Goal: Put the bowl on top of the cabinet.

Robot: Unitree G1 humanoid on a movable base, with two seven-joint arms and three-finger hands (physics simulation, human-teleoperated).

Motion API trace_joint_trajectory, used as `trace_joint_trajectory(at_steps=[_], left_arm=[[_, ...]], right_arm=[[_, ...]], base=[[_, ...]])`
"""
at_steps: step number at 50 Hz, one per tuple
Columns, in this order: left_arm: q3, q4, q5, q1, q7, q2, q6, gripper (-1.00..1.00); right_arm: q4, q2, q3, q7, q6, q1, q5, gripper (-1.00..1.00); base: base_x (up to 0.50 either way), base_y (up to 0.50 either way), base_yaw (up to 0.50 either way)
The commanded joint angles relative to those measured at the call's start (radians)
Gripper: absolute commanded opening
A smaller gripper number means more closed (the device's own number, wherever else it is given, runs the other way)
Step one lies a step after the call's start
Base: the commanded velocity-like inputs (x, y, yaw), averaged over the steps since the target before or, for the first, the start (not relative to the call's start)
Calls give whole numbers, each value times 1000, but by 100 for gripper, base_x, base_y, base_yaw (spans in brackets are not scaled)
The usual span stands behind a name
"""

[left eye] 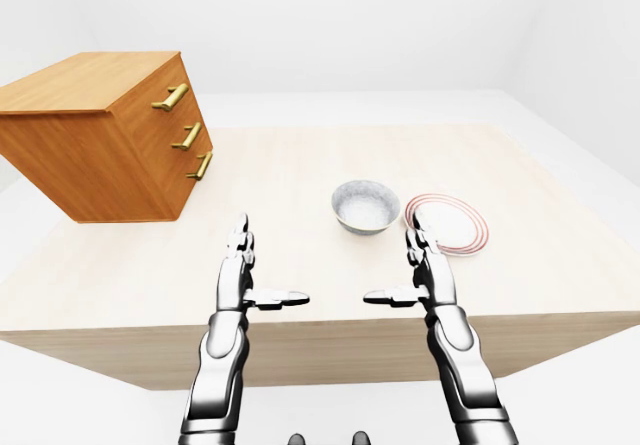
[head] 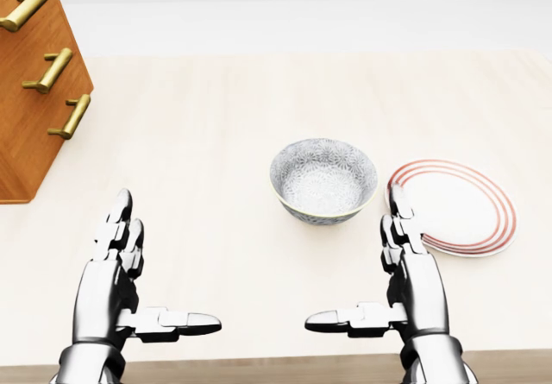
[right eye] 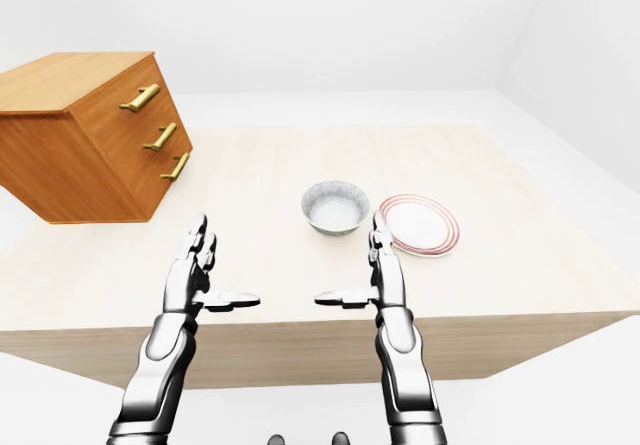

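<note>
the orange-brown wooden cabinet with three brass drawer handles sits well left of the grey patterned ceramic bowl, which rests on the pale wooden table, not yet lifted. just right of the bowl lies a white plate with red rings. risk: a one-sided grasp on the rounded wall could tip the bowl or push it into the plate. the left hand and the right hand, nearer than the bowl, are spread wide, thumbs pointing inward, holding and touching nothing.

A bowl sits mid-surface. A plate lies just right of it. A cabinet stands far left.
</note>
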Motion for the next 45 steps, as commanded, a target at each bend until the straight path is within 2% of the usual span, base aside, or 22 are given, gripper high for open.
trace_joint_trajectory(at_steps=[1,8,9,11,13,14,15,20,22,24,26,27,30,31,33,37,45], left_arm=[[21,-63,0,15,-24,13,34,100],[25,-83,11,20,-21,14,40,100],[28,-110,10,27,-22,15,55,100],[41,-152,4,31,-26,20,75,100],[77,-222,-13,28,-24,32,75,100],[93,-248,-19,25,-25,37,75,100],[146,-321,-50,14,-22,54,75,100],[276,-507,-117,0,-21,89,75,100],[359,-623,-159,8,-18,107,75,100],[387,-657,-145,27,-27,106,75,100],[449,-675,-183,26,-19,99,75,100],[482,-682,-195,28,-19,107,75,100],[531,-704,-229,28,-16,118,75,100],[579,-732,-269,26,-11,128,75,100],[645,-772,-332,23,-3,145,75,100],[693,-804,-397,28,16,158,75,100],[690,-813,-410,29,32,166,75,100]], right_arm=[[-20,-13,-29,29,0,17,19,100],[-33,-11,-26,27,13,15,16,100],[-41,-12,-27,26,16,18,16,100],[-78,-17,-42,19,38,14,23,100],[-152,-29,-69,9,87,13,29,100],[-203,-36,-85,11,87,15,38,100],[-323,-57,-128,8,87,18,51,100],[-588,-84,-271,29,87,18,110,100],[-726,-111,-376,36,87,12,160,100],[-774,-123,-431,45,87,6,174,100],[-815,-132,-494,53,87,4,200,100],[-856,-142,-554,56,87,0,241,100],[-923,-163,-630,57,87,-6,308,100],[-967,-179,-689,49,87,-16,358,100],[-994,-202,-748,38,87,-24,410,100],[-991,-220,-770,23,87,-20,448,100],[-981,-228,-753,5,87,-15,456,100]], base=[[0,0,0],[0,0,0],[0,0,0],[0,0,0],[0,0,0],[0,0,0],[0,0,0],[0,0,0],[0,0,0],[0,0,0],[0,0,0],[0,0,0],[0,0,0],[0,0,0],[0,0,0],[0,0,0],[0,0,0]])
